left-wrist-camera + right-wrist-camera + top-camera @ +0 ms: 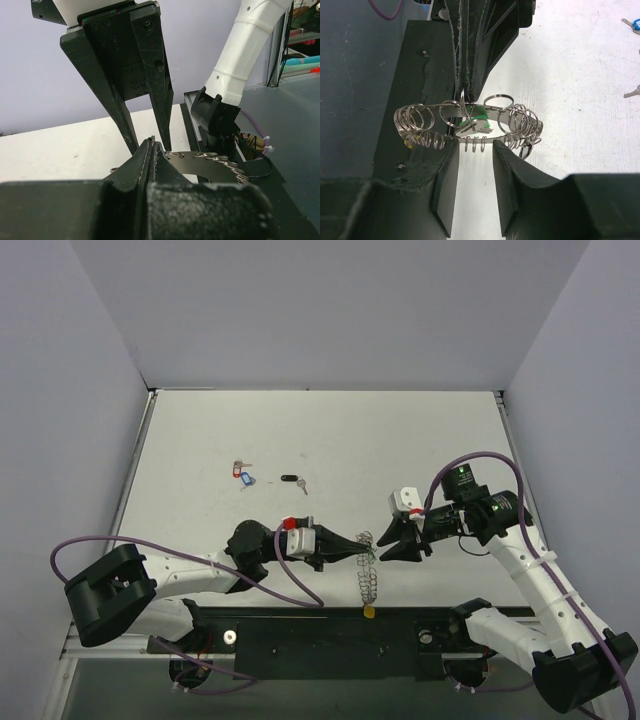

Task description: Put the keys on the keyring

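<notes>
We see the left gripper (363,552) pinching one small loop of the keyring (415,117). From above, at its 3 o'clock, the right gripper (475,150) has its fingers narrowly apart.

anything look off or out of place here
Nothing damaged or spilled. The keyring, pinched in the left gripper, overhangs the table at its near edge, above the black base rail; loose keys lie left of centre.

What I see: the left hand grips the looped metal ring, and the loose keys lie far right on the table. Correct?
Not quite. The left hand does grip the ring, but the loose keys lie left of centre, as the top view shows.
</notes>
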### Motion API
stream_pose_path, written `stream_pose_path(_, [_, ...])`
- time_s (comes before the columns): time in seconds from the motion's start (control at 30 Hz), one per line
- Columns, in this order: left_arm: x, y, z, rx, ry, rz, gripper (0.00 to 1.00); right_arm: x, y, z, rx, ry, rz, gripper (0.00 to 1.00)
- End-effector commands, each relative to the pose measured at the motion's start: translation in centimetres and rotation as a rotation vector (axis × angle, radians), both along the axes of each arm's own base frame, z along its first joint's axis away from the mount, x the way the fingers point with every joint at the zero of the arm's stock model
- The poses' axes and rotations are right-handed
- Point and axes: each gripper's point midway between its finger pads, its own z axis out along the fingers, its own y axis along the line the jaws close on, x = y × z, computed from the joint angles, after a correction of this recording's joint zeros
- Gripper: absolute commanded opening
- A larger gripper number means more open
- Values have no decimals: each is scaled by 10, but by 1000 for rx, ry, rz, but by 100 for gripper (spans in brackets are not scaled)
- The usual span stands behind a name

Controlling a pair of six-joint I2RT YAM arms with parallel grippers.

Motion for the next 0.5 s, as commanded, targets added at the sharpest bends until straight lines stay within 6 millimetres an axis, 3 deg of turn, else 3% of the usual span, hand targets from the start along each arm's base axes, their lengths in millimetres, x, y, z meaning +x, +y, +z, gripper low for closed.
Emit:
stream_pose_path(0.0, [-6, 6, 26, -98, -44, -19, 0, 1, 7, 19, 70, -7, 19, 28])
stream_pose_path(0.47, [-4, 5, 26, -102, -38, -17, 0, -1, 17, 26, 99, 31, 34, 17])
